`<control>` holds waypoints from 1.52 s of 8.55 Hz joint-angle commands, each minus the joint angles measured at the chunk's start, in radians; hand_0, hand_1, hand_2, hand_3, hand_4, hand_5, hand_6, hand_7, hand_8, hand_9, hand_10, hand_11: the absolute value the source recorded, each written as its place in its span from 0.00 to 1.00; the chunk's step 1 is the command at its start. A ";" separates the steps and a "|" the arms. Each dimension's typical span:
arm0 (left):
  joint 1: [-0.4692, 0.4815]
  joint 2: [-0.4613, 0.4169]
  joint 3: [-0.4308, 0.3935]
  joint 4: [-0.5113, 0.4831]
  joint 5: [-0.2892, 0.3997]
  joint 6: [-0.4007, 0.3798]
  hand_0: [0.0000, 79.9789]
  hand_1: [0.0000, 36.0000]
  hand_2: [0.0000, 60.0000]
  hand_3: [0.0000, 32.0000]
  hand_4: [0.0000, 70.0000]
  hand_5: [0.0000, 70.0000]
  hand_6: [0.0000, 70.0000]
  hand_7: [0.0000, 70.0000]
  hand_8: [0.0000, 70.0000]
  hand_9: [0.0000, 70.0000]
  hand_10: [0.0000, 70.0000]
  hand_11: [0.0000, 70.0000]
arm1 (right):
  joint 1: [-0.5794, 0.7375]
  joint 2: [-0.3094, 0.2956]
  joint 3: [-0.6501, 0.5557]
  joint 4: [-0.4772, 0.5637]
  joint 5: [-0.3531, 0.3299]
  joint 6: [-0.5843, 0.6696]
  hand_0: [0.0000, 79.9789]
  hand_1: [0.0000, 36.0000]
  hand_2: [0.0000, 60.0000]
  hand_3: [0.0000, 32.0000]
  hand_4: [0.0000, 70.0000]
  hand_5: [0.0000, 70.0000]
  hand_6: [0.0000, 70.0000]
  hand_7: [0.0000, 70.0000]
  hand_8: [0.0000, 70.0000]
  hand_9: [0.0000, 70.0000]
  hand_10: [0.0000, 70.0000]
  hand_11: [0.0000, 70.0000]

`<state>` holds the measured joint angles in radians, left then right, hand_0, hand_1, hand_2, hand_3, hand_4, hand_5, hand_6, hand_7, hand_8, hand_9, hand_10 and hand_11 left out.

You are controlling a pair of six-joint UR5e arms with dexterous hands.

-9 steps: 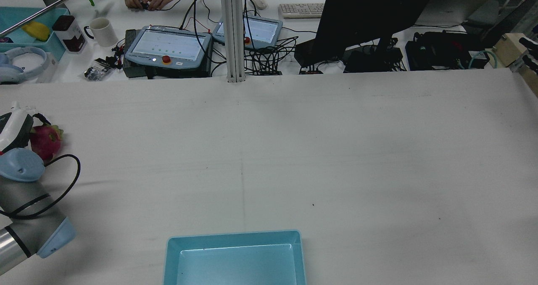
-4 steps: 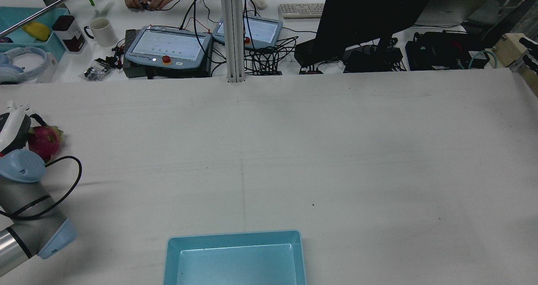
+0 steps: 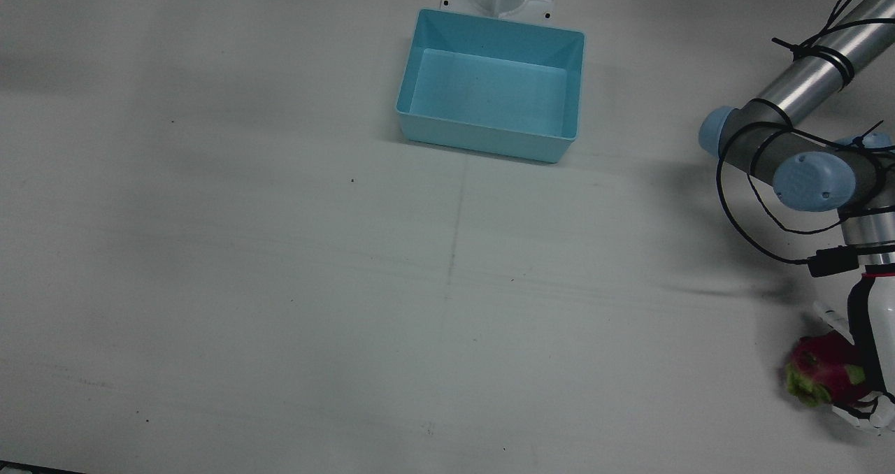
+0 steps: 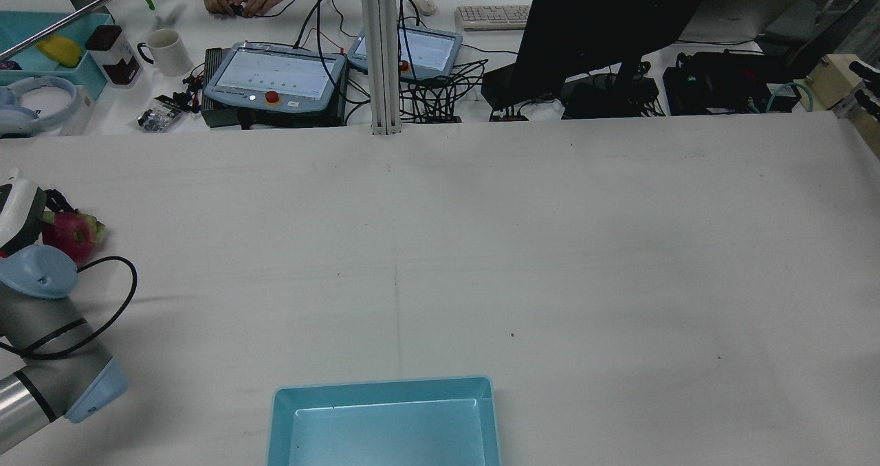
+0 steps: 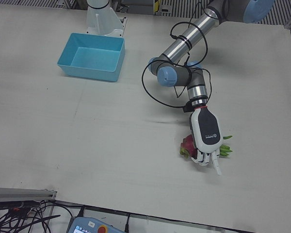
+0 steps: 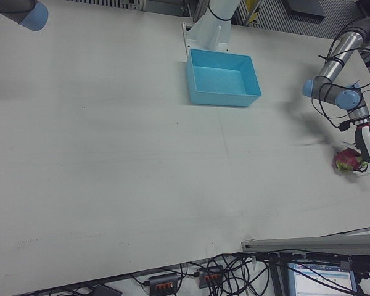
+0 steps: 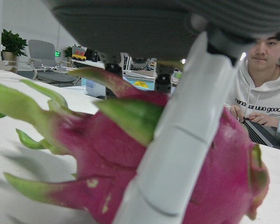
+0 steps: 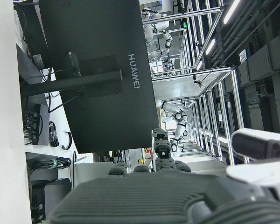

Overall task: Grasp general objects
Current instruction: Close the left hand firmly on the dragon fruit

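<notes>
One dragon fruit (image 5: 188, 145) is seen on the table, far from the blue bin (image 5: 92, 57) — the left hand (image 5: 207, 141) is now lowered over it, fingers (image 7: 172, 154) wrapped down its flank. Compared with a second ago, the hand sits at about the same height and the fruit is more covered, so the grasp is judged nearly closed. The right hand is open, raised and empty.
</notes>
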<state>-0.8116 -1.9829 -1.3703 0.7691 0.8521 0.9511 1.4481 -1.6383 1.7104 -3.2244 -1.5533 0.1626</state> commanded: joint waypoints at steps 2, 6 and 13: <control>0.002 -0.005 0.007 0.006 -0.002 0.002 0.68 1.00 1.00 0.00 0.38 0.67 0.44 0.48 0.28 0.31 0.23 0.38 | 0.000 0.000 0.000 0.000 -0.001 0.000 0.00 0.00 0.00 0.00 0.00 0.00 0.00 0.00 0.00 0.00 0.00 0.00; 0.003 -0.004 0.011 0.018 -0.004 0.009 0.78 1.00 1.00 0.00 0.30 0.39 0.22 0.14 0.08 0.05 0.06 0.14 | 0.000 0.000 0.000 0.000 0.001 0.000 0.00 0.00 0.00 0.00 0.00 0.00 0.00 0.00 0.00 0.00 0.00 0.00; 0.005 -0.002 0.011 0.001 -0.025 0.078 1.00 1.00 1.00 0.00 0.28 0.28 0.17 0.12 0.09 0.03 0.05 0.14 | 0.000 0.000 -0.002 0.000 -0.001 0.000 0.00 0.00 0.00 0.00 0.00 0.00 0.00 0.00 0.00 0.00 0.00 0.00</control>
<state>-0.8074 -1.9853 -1.3605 0.7874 0.8358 0.9954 1.4481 -1.6383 1.7104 -3.2246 -1.5534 0.1626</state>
